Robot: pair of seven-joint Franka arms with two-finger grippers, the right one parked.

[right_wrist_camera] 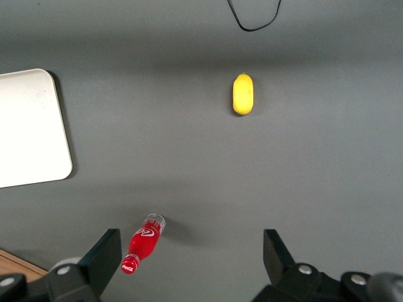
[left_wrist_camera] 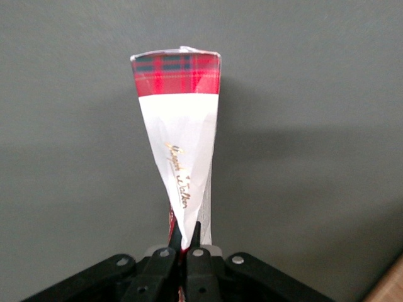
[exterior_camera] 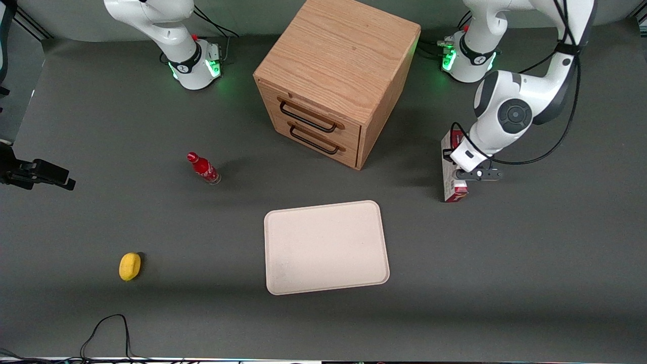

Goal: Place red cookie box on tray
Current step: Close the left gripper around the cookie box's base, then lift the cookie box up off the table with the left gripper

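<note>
The left arm's black two-finger gripper is clamped on the top edge of the long, thin red-and-white cardboard cookie box, its fingers pinching it partway along its length so the carton lies roughly level, reaching out to both sides of the hand. It is held clear of the grey table. The box sits directly under the gripper, toward the working arm's end of the table; the flat cream-beige rectangular tray with rounded corners lies well apart from the hand, nearer the front camera and toward the parked arm's end.

The risk, as I judge it, is the grip: so little cardboard is pinched that the box may swing, twist or slip free during the carry. Once lowered, it may also topple and land partly over the tray's low rim.

Counted: one cookie box, one tray, one oak-coloured wooden two-drawer cabinet, one small red cola bottle, one yellow oval lemon-like object.
</note>
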